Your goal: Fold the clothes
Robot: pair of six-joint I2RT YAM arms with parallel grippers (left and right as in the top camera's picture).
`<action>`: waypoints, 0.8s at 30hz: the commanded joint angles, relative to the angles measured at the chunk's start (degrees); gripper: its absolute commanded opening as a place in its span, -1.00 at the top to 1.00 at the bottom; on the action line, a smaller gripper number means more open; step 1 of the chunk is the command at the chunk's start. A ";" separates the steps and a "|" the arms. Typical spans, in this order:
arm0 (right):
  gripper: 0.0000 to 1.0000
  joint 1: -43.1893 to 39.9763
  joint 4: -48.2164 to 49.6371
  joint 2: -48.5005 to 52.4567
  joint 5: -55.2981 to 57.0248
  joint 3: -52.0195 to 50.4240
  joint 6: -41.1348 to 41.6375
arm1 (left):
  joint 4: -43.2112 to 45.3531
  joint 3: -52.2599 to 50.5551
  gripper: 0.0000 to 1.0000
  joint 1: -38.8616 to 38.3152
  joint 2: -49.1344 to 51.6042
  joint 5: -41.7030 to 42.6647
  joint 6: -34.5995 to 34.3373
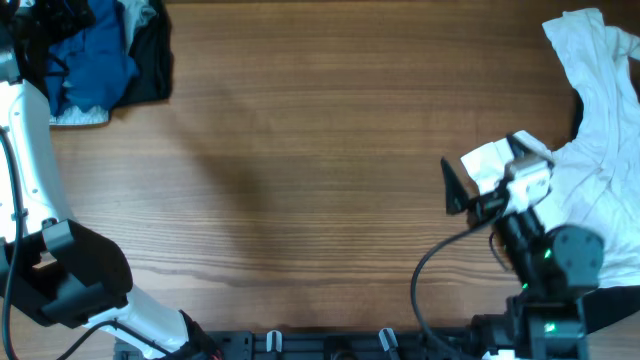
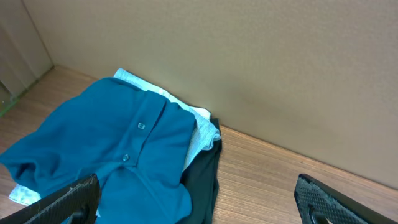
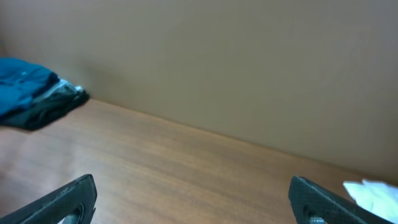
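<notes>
Wood-grain table [image 1: 300, 150], mostly bare in the middle. Both wrist views show a plain beige wall [image 3: 217, 62] behind its far edge.

Clothes sit in two places:
- Far-left corner: pile with the blue shirt [image 2: 106, 143] on top, a pale piece [image 2: 199, 127] under it and a black garment [image 2: 202, 180] at the bottom edge.
- Right edge: white shirt [image 1: 600, 110], crumpled and partly off frame.

The two are well apart.

Left tool [image 2: 196, 199]: fingers spread wide, nothing between them, hanging high over the pile. Right tool [image 3: 193, 199]: also spread, empty, over bare table just beside the white shirt and facing the far wall.

Only the left wrist view shows the blue shirt's button placket. Overhead just gives a dark heap. The right wrist view catches only a sliver of the white shirt at lower right, while overhead shows most of it.
</notes>
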 commanded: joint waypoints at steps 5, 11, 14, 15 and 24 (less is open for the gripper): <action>-1.00 0.20 3.32 -15.61 2.97 -12.50 1.99 | 0.02 -0.09 -1.00 0.13 0.55 0.68 -0.35; -0.99 0.20 4.00 -22.05 3.10 -15.45 2.19 | 0.02 -0.09 -1.00 0.15 0.55 0.68 -0.35; -0.99 0.20 5.81 -22.49 3.10 -16.79 2.14 | 0.02 -0.09 -1.00 0.13 0.55 0.68 -0.35; -0.99 0.20 6.49 -22.49 3.08 -17.27 2.16 | 0.02 -0.09 -1.00 0.15 0.55 0.66 -0.35; -0.99 0.59 14.73 -23.12 3.10 -23.21 2.01 | 0.02 -0.09 -1.00 0.15 0.55 0.66 -0.35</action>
